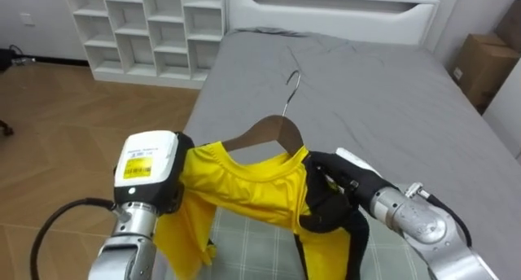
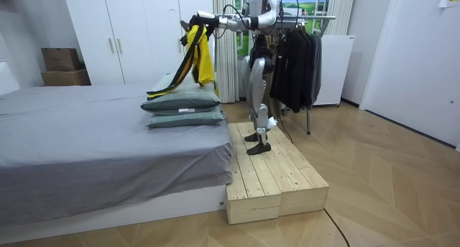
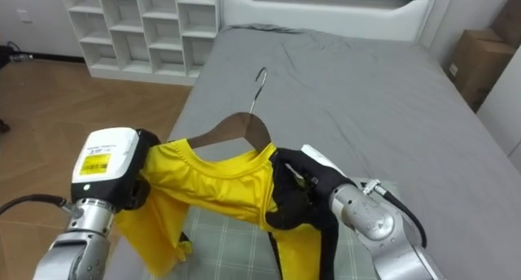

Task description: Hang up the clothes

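Left eye view: your right hand (image 1: 338, 186) is clenched on the yellow shirt (image 1: 244, 186), draped on a wooden hanger (image 1: 273, 132) above the grey bed (image 1: 366, 93), while your left hand (image 1: 151, 170) sits at its other shoulder, grip impossible to tell.

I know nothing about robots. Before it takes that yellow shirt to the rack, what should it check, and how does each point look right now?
1. Wooden hanger sits in the yellow shirt's neck: ok, hook free on top.
2. Right hand grips the shirt's shoulder: ok.
3. Left hand's hold: cannot tell, cloth covers it.
4. Shirt clear of the pillows: not ok, its lower end seems to trail onto the top one.
5. Free space on the rack: cannot tell, dark clothes hang there.
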Robot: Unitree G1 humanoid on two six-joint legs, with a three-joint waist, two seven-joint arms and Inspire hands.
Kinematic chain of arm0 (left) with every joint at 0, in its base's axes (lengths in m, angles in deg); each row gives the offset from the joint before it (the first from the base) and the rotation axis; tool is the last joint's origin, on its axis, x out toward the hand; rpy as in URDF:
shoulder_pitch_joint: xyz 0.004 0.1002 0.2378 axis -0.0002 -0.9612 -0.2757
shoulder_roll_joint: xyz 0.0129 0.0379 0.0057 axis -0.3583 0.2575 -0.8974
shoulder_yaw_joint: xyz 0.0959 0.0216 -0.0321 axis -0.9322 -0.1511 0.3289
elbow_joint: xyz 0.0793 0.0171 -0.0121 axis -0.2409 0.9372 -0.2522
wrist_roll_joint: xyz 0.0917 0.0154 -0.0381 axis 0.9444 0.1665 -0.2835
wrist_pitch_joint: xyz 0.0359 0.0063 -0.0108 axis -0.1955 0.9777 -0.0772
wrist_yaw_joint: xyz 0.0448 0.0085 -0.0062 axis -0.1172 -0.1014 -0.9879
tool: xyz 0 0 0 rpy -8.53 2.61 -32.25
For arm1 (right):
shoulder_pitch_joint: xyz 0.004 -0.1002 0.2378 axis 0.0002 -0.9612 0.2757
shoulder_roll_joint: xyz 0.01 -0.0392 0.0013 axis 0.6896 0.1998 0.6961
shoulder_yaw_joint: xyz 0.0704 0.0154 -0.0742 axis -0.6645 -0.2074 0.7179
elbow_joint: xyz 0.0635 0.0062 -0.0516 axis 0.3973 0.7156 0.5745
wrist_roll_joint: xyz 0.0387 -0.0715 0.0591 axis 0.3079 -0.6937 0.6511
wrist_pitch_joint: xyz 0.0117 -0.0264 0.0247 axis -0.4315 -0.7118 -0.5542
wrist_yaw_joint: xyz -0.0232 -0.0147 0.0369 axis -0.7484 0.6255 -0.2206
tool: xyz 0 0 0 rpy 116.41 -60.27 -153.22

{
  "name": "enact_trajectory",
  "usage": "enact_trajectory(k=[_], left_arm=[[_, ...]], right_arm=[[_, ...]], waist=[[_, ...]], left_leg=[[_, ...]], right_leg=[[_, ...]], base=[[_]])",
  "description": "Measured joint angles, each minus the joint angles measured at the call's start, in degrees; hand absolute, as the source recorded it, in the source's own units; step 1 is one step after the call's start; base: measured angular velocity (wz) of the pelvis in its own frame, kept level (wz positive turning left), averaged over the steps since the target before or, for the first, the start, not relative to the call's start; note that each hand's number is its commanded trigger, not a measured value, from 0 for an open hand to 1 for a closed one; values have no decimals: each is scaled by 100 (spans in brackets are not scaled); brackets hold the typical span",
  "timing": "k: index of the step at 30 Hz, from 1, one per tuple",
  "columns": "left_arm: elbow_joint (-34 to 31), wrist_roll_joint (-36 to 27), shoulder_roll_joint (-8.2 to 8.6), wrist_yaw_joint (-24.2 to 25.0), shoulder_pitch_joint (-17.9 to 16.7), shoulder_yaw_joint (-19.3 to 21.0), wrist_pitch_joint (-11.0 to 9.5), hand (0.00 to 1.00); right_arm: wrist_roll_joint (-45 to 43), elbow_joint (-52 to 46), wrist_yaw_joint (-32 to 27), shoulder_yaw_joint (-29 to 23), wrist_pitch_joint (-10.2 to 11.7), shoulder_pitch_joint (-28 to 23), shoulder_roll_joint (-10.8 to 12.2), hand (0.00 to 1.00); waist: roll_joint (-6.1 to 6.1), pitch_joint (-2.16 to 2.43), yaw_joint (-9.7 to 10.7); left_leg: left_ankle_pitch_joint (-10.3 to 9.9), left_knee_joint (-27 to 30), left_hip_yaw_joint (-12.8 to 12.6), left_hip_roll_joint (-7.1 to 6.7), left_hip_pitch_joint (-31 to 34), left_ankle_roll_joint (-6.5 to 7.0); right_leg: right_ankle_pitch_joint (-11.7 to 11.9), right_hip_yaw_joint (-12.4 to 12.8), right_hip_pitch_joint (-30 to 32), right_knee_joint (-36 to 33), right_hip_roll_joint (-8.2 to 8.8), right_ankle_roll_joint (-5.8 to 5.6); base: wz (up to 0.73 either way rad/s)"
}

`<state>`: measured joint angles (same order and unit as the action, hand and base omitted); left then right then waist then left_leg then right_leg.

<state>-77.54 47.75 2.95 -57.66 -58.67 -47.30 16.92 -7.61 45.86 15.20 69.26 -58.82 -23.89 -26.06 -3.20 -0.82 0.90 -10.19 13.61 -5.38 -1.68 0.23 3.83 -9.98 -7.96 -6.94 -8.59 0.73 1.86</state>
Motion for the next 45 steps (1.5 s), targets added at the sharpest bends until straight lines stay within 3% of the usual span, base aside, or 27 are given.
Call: enact_trajectory(k=[8, 17, 25, 39, 45], left_arm=[[-83, 234, -105, 357, 3, -121, 6, 100], [-140, 228, -115, 380, 3, -118, 6, 100], [-177, 248, -102, 367, 4, -125, -97, 100], [-184, 286, 117, 53, 15, -125, -225, 100], [-184, -105, 185, 45, 15, -57, -227, 100]], right_arm=[[9, 266, 247, 56, -17, 6, 8, 0], [3, 268, 213, 49, -16, 9, -22, 0], [70, 479, -33, 50, 66, 12, 45, 0], [87, 672, -381, 14, 104, 158, 119, 0], [-62, 671, -903, -94, 205, 157, 302, 0]], waist=[[-13, -25, 9], [4, -61, -17], [8, -63, -1], [6, -59, 30], [14, -54, 44]], left_leg=[[0, -10, 6, 2, 7, 0], [-1, -31, 3, 3, 17, 0], [-1, -33, 8, 3, 67, 0], [1, 9, 57, -7, 92, 0], [0, 1, 56, -6, 44, 0]], right_leg=[[-2, -2, 8, 6, -5, -3], [-2, -2, 32, 6, -5, -3], [-4, 5, 76, 16, -6, -6], [-4, 7, 63, 13, -5, -6], [-4, -10, 19, 11, -4, -6]], base=[[0], [0], [0], [1], [0]])
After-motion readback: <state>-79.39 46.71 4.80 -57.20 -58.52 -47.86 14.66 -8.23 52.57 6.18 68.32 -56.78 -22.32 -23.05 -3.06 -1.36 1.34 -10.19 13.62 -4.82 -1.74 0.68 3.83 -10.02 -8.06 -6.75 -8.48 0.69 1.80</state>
